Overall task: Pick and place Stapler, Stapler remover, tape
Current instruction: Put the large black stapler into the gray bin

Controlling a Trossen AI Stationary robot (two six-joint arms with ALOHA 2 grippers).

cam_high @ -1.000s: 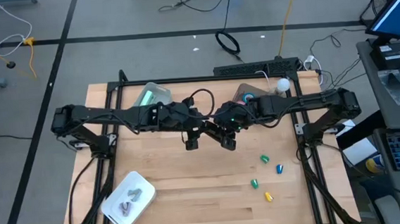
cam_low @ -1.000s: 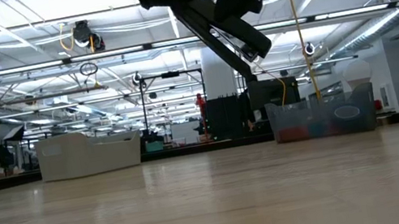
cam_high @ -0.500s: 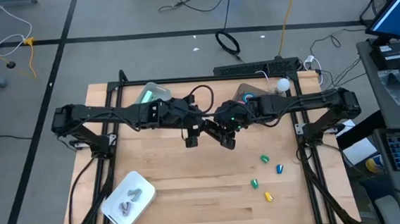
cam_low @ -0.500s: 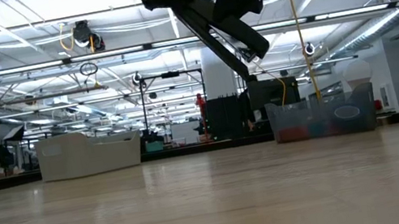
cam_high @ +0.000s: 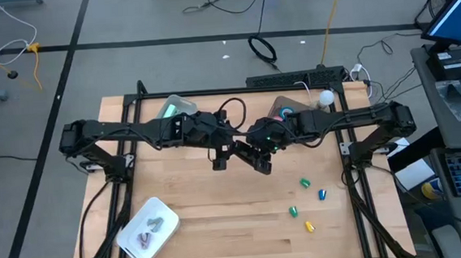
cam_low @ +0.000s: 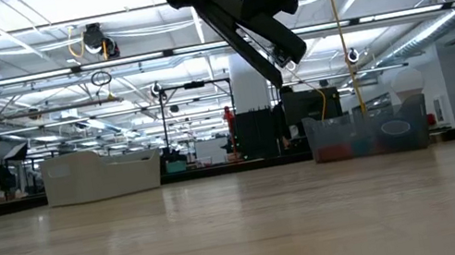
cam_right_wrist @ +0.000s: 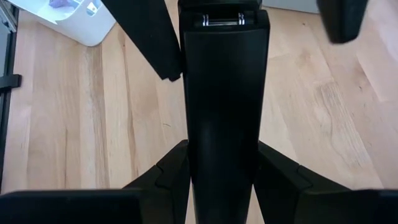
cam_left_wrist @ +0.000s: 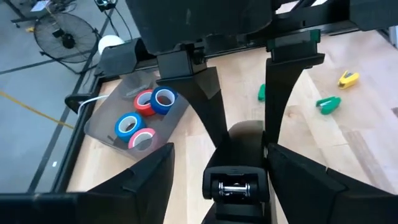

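A long black stapler [cam_right_wrist: 224, 93] is held in the air over the middle of the table, slanting in the low view [cam_low: 253, 34]. My right gripper [cam_right_wrist: 224, 177] is shut on it. My left gripper [cam_left_wrist: 235, 186] is open, with its fingers on either side of the stapler's metal-mouthed end [cam_left_wrist: 234, 185] and a gap showing on only one side. Both grippers meet at the table's centre [cam_high: 242, 148]. Two red and two blue tape rolls [cam_left_wrist: 144, 117] lie in a clear bin [cam_high: 282, 107] at the far right. My right gripper pinches the stapler's two long sides [cam_right_wrist: 186, 155] between its two fingers, and the fingers lie along its length. The stapler reaches forward from the fingers, lifted clear of the table and tilted, with its far end between my left gripper's open fingers.
A white tray [cam_high: 148, 228] with small grey things stands at the near left. A white bin [cam_high: 176, 108] stands at the far left. Several coloured clips [cam_high: 304, 199] lie at the near right. Bare wood [cam_high: 228, 210] lies under the grippers.
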